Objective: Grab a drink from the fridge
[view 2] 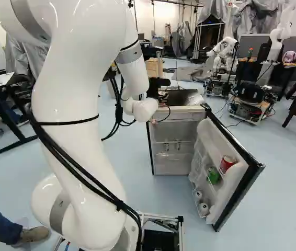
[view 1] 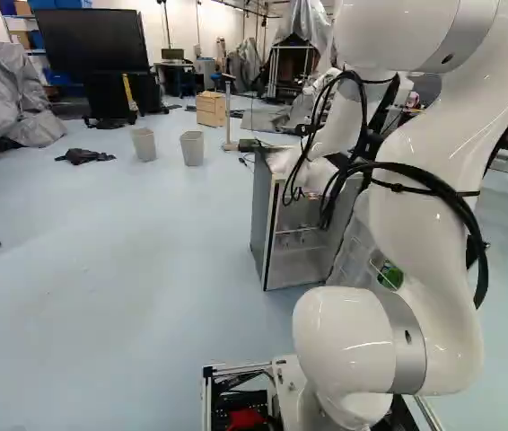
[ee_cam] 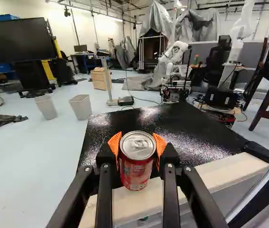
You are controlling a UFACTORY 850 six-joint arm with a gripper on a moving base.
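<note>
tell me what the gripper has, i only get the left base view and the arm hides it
Observer: In the wrist view the gripper is shut on a red can.
Operator: any other red one in the fridge door, i just see green
Observer: Yes, the right base view shows another red can in the door.
Operator: whats ahead of the gripper
Observer: The fridge's black top, seen in the wrist view.

A silver-topped red can [ee_cam: 136, 171] is held upright near the open fridge [view 2: 181, 115].
</note>
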